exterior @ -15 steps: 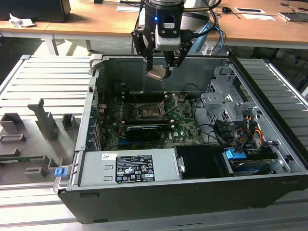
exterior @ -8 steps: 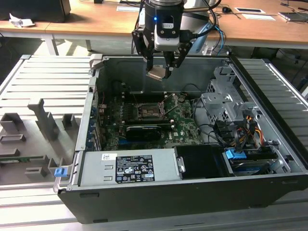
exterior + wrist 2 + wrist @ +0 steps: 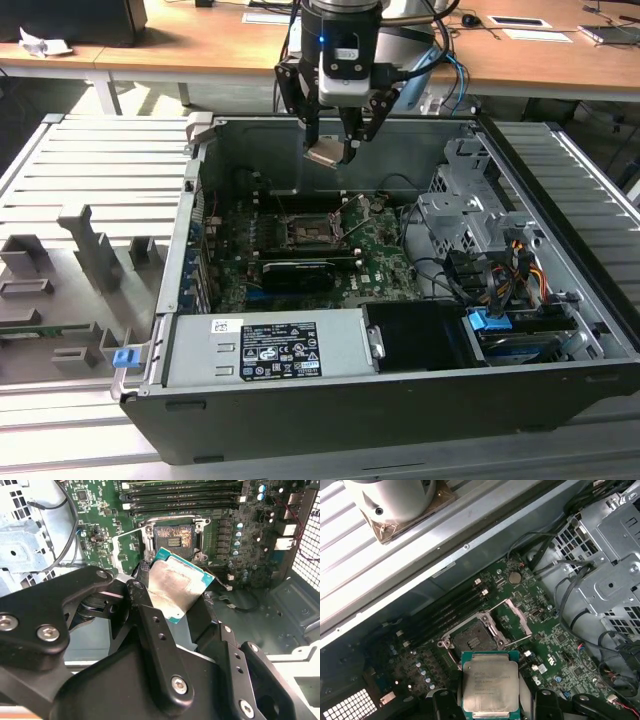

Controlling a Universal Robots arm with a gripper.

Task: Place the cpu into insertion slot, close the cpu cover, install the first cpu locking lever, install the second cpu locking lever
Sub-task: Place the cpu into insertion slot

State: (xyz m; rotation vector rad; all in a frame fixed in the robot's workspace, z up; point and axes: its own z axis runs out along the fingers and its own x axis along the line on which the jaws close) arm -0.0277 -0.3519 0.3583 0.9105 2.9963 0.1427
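My gripper point(image 3: 331, 148) hangs above the open computer case, shut on the cpu point(image 3: 325, 153), a small square chip with a pale metal top. Both wrist views show the cpu point(image 3: 175, 587) point(image 3: 490, 685) held flat by its edges between the black fingers point(image 3: 142, 592). It is in the air, well above the board. Below it lies the bare insertion slot point(image 3: 308, 232) point(image 3: 175, 539) point(image 3: 472, 639) on the green motherboard. The cpu cover point(image 3: 516, 616) point(image 3: 129, 544) stands flipped open beside the slot. A thin locking lever point(image 3: 519, 641) sticks out raised at the slot's edge.
A long black card point(image 3: 298, 272) lies in front of the slot, and memory sticks point(image 3: 182, 495) run behind it. The grey power supply point(image 3: 265, 348) fills the case's front. A metal drive cage point(image 3: 470, 215) with cables stands on the exterior view's right. Case walls surround the board.
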